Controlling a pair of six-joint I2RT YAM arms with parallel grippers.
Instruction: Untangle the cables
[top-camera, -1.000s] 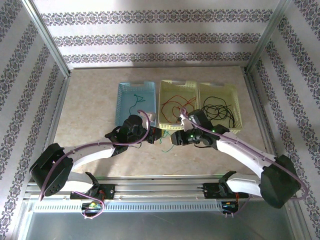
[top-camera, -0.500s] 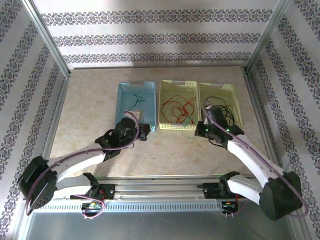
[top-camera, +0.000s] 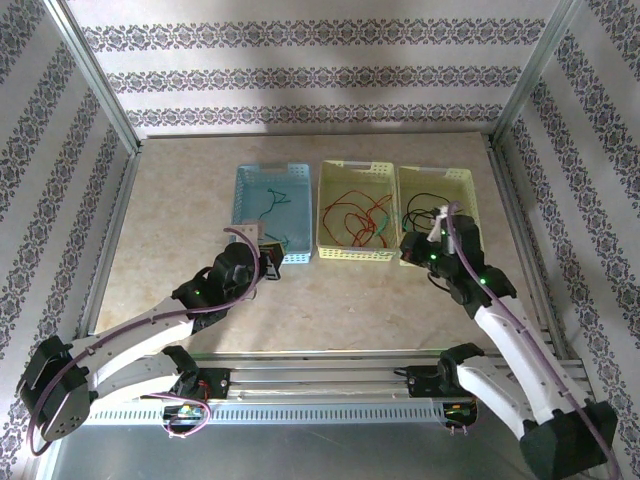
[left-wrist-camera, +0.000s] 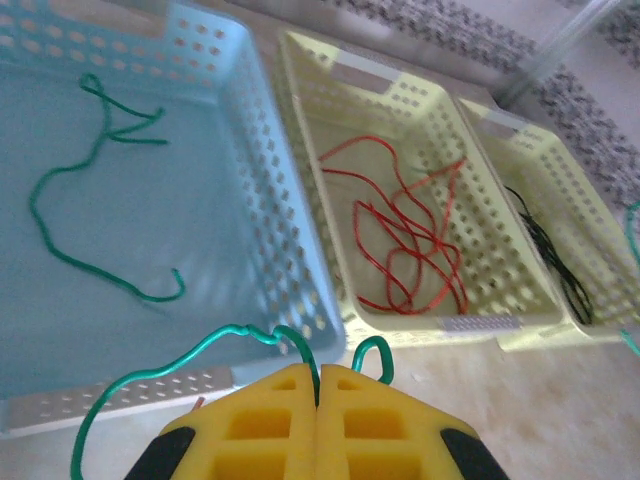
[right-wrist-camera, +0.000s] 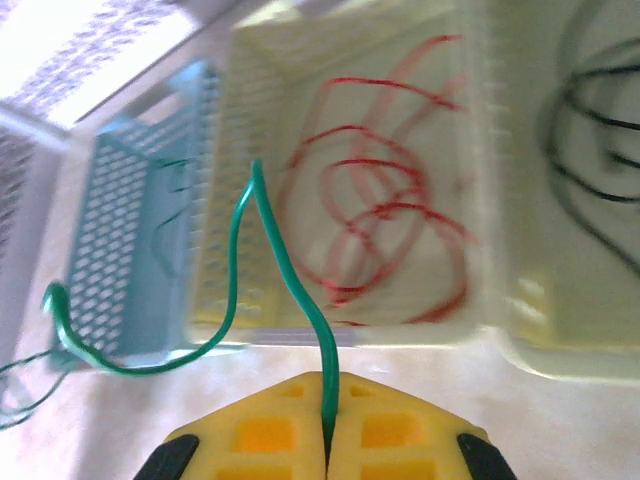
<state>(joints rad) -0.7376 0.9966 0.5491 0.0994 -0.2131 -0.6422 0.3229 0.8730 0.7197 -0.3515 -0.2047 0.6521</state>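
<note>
Left wrist view: your left hand (left-wrist-camera: 318, 385) is clenched on the green cable (left-wrist-camera: 215, 340) — the right hand (right-wrist-camera: 327, 400) pinches a separate strand, keeping it free by the right yellow basket.

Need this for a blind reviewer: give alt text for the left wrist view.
The shut left end effector pinches a green cable before three baskets: blue basket holding a loose green cable, middle yellow basket with a red cable, right yellow basket with a black cable.

Three adjacent baskets (top-camera: 355, 165), cables (top-camera: 352, 212) inside
</note>
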